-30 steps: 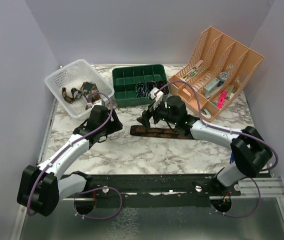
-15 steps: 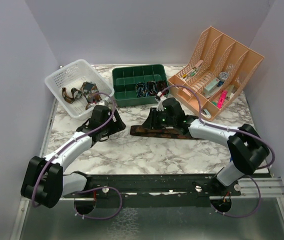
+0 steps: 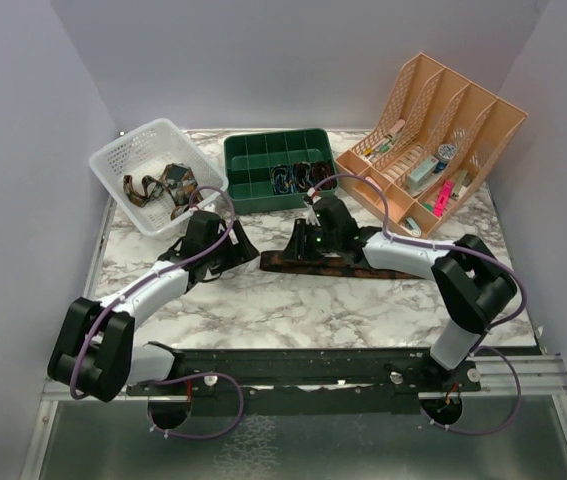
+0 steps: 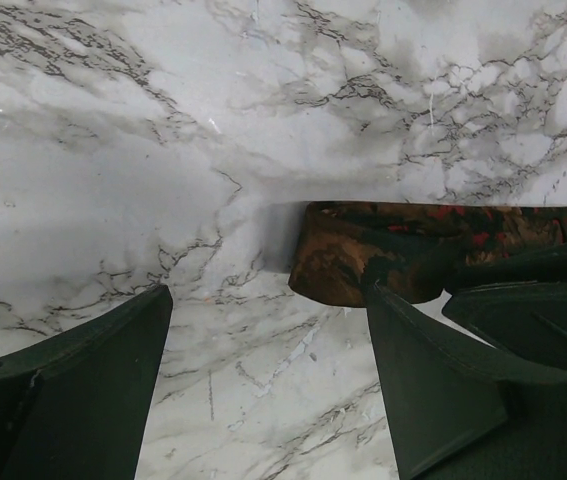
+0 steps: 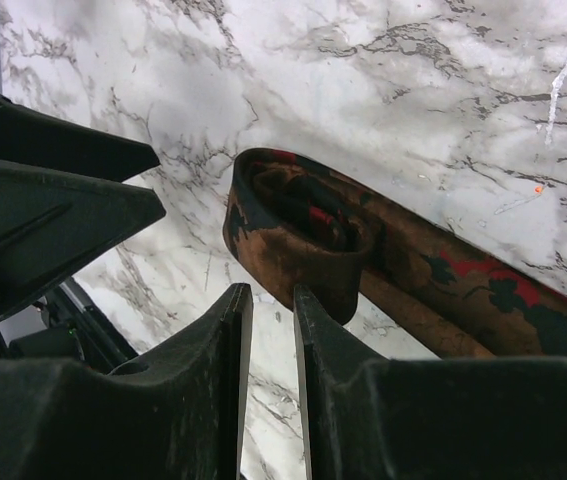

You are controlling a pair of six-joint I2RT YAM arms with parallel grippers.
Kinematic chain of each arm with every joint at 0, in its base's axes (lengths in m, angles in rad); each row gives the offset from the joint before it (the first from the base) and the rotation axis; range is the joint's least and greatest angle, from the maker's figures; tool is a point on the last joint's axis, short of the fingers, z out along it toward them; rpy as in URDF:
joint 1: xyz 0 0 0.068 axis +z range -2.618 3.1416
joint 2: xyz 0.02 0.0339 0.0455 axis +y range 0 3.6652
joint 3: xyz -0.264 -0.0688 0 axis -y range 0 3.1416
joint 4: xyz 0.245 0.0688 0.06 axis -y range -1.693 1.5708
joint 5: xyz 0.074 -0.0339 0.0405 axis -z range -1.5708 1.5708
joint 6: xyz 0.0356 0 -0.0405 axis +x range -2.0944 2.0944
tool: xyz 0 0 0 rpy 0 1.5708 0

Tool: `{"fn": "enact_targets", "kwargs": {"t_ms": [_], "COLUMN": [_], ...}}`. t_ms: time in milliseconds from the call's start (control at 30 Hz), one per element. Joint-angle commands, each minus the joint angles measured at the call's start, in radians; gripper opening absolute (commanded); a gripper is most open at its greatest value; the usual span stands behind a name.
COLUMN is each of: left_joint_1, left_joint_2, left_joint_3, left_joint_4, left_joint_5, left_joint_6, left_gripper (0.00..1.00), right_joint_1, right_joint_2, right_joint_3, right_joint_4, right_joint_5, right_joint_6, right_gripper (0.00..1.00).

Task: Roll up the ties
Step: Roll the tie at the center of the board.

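A dark brown tie (image 3: 338, 265) with reddish pattern lies flat across the middle of the marble table. Its left end (image 5: 303, 235) is folded over into a small loop. My right gripper (image 5: 270, 292) stands over that end with its jaws drawn narrow, and their tips pinch the loop's near edge. In the top view the right gripper (image 3: 301, 243) sits above the tie's left part. My left gripper (image 4: 265, 295) is open just left of the loop (image 4: 358, 265), over bare marble, with its right finger beside the fold. Seen from above, the left gripper (image 3: 241, 250) holds nothing.
A white basket (image 3: 123, 160) at the back left holds more ties. A green divided tray (image 3: 253, 148) behind the grippers has rolled ties in its compartments. An orange file organiser (image 3: 463, 110) with stationery stands at the back right.
The right gripper has gone from wide open to narrow and has come down onto the tie's folded left end. The left arm has reached further right, toward that end.
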Motion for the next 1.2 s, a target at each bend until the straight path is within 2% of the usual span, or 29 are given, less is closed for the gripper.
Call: {"fn": "enact_targets", "kwargs": {"t_ms": [0,600,1167], "left_joint_1": [0.008,0.008,0.008], "left_joint_2": [0.019,0.116,0.279], "left_joint_3": [-0.014,-0.082,-0.072], "left_joint_4": [0.075,0.372,0.631], "left_joint_5": [0.057,0.263,0.435], "left_joint_6": [0.014,0.095,0.151], "left_gripper": [0.80,0.80,0.77], "right_joint_1": [0.001,-0.017,-0.049], "right_joint_2": [0.020,0.067,0.077], "right_joint_3": [0.014,-0.050,-0.056], "right_joint_4": [-0.052,-0.016,0.005], "right_joint_5": [0.049,0.103,0.053], "right_joint_6": [-0.003,0.006,0.021], "right_gripper": [0.28,0.28,0.28]}}
